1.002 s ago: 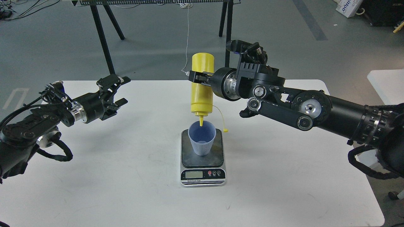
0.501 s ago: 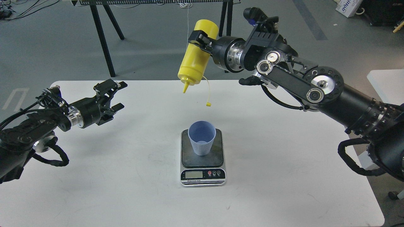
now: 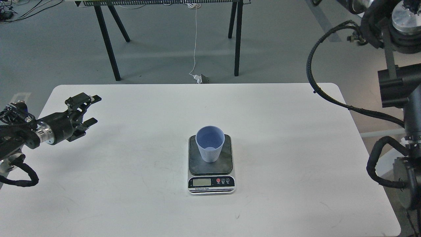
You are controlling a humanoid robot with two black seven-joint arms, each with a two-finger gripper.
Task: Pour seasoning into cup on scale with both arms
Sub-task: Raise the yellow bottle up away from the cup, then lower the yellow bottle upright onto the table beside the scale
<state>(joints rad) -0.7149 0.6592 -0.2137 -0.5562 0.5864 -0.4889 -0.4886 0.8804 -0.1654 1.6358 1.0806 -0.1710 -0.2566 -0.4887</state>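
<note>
Cup (image 3: pixel 210 147) stands upright on scale (image 3: pixel 211 164), table centre. Seasoning bottle out of view, as is my right gripper, so its fingers I cannot tell. Left gripper (image 3: pixel 89 109), far left, fingers apart, empty. Cup looks light, tippy; I'd grip it mid-wall.

Cup (image 3: pixel 210 147) light blue, fine vertical ribs on lower part, inside a flat bluish-lavender. Scale (image 3: pixel 211 164) dark grey-black weighing plate with faint smudgy sheen, silver edge, black front panel with grey-green LCD, one red round button, two dark ones with white marks, thin white stripes below. Table (image 3: pixel 131 184) plain white, faint grey scuffs. Left arm black with silver joint ring, left gripper (image 3: pixel 88 110) black. Right arm (image 3: pixel 403 85) black, silver metal disc at top, black ribbed cable loom. Floor grey, black trestle legs (image 3: pixel 108 39), white cord (image 3: pixel 195 42).
</note>
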